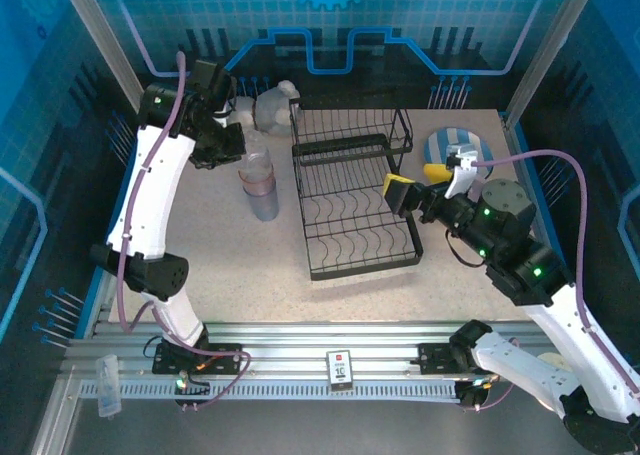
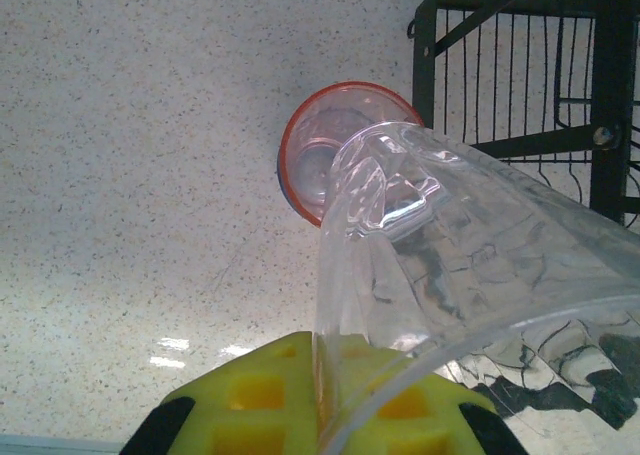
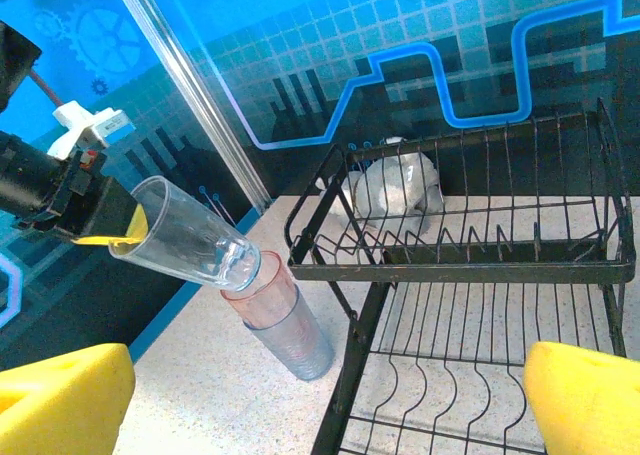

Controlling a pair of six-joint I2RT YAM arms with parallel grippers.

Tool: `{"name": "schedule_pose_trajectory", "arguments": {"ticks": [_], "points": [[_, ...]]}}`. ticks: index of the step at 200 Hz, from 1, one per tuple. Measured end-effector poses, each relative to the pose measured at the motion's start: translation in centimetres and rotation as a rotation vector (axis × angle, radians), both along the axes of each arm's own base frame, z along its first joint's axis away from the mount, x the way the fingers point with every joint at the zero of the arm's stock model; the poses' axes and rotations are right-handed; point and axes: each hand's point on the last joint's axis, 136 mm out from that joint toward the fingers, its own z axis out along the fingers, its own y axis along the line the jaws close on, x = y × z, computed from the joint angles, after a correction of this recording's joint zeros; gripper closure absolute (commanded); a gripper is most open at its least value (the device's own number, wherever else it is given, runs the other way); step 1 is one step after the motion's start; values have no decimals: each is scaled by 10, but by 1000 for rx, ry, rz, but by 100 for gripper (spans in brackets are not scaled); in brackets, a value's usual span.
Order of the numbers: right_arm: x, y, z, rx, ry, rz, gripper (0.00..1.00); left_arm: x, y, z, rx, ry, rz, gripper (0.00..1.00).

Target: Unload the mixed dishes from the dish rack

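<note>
L gripper (image 3: 105, 227) is clamped on the rim end of a clear tumbler (image 3: 185, 243). The tumbler is tilted, w/ its base at the mouth of the pink tumbler (image 3: 262, 297); whether the two touch, can't tell. The pink tumbler sits nested in a blue-grey tumbler (image 3: 303, 343), which stands on the table (image 1: 220, 265) just left of the dish rack (image 1: 355, 190). The rack's left post is close beside that stack. In the L wrist view the clear wall runs over a yellow pad (image 2: 270, 425). R gripper (image 1: 405, 193) hangs w/ jaws spread wide at the rack's right edge. Around: a white animal figurine (image 1: 272, 103) sits behind the rack's far-left corner, near the L wrist. A blue-and-white striped plate (image 1: 447, 145) lies on the table right of the rack, just beyond the R gripper & partly hidden by it. At the near edge is an aluminium rail (image 1: 300, 340) w/ a small white-and-red card (image 1: 340, 368), plus a clear plastic piece (image 1: 108, 380) at far left. Surface: pale speckled top, blue trim at the sides. Room: blue backdrop panels (image 1: 330, 35) w/ gear & circuit-line print, and slanted metal frame posts.
</note>
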Motion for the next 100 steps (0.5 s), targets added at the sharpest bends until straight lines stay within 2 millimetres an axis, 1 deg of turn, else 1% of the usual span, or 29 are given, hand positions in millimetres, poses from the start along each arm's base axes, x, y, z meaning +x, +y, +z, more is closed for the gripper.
{"name": "schedule_pose_trajectory", "arguments": {"ticks": [41,76,100], "points": [[-2,5,0,8,-7,32,0,5,3,-11,26,20,10,100],[-2,13,-10,16,16,66,0,9,7,-26,37,50,22,100],[-3,15,-11,17,17,76,0,13,8,-37,41,64,26,100]]}}
